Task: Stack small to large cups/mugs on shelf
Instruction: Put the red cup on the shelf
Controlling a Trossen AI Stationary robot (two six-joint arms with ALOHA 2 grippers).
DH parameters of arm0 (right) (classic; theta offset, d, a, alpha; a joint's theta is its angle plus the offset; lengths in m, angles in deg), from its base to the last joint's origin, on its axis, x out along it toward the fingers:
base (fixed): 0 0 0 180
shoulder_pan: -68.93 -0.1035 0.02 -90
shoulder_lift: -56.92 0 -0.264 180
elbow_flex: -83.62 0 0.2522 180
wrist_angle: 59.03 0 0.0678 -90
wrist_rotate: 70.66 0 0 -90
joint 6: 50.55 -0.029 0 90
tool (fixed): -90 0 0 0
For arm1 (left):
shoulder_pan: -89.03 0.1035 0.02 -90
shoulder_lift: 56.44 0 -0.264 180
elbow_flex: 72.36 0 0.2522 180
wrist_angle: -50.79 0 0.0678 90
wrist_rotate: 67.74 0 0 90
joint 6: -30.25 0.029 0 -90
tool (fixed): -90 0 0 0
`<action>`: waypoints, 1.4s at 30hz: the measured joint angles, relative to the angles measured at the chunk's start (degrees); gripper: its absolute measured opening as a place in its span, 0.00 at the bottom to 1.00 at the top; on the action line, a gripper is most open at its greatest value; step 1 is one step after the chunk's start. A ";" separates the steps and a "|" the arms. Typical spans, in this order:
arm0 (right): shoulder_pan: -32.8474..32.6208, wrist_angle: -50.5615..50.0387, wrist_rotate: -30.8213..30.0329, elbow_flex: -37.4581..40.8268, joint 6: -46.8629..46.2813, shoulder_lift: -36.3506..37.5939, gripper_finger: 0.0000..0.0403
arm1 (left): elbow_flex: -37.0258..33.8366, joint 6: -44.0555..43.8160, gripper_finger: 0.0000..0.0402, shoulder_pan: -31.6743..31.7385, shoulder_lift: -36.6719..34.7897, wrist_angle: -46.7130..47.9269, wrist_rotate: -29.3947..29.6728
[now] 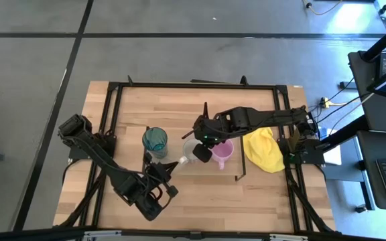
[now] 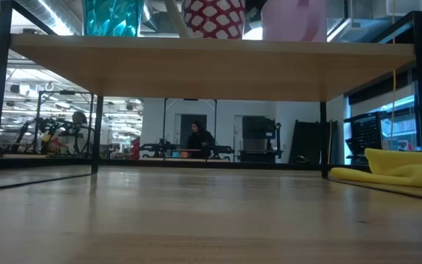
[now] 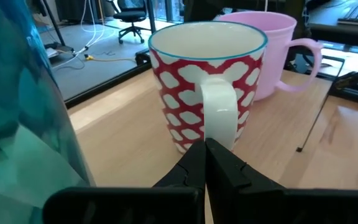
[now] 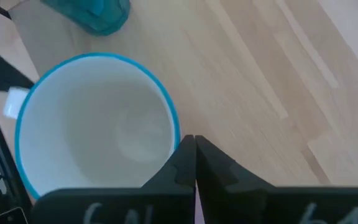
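Note:
On the shelf stand three vessels in a row on their bases: a teal tumbler, a cream-white mug with a red pattern and a teal rim, and a pink mug. My left gripper is shut, level, with its tips at the white mug's handle. My right gripper is shut and points down between the white mug's rim and the pink mug. My left gripper comes level from the table's near-left side, with its shut tips in front of the lower part of the white mug's handle. I cannot tell whether they touch it. My right gripper's shut tips stand right beside the white mug's rim. I cannot tell whether they touch it.
A yellow cloth lies on the table to the right of the shelf. The shelf's thin black legs stand at its corners. Bare tabletop lies near the front edge. A person sits far off in the room.

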 joint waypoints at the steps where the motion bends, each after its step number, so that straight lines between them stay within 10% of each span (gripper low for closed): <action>1: 0.09 0.34 -0.06 0.00 0.06 0.00 0.01 | 0.00 0.00 0.00 -0.17 0.00 -0.41 0.00; 42: 1.17 -5.94 -2.28 0.00 3.37 -0.20 0.01 | 0.00 11.85 0.00 -0.52 0.00 -10.33 0.39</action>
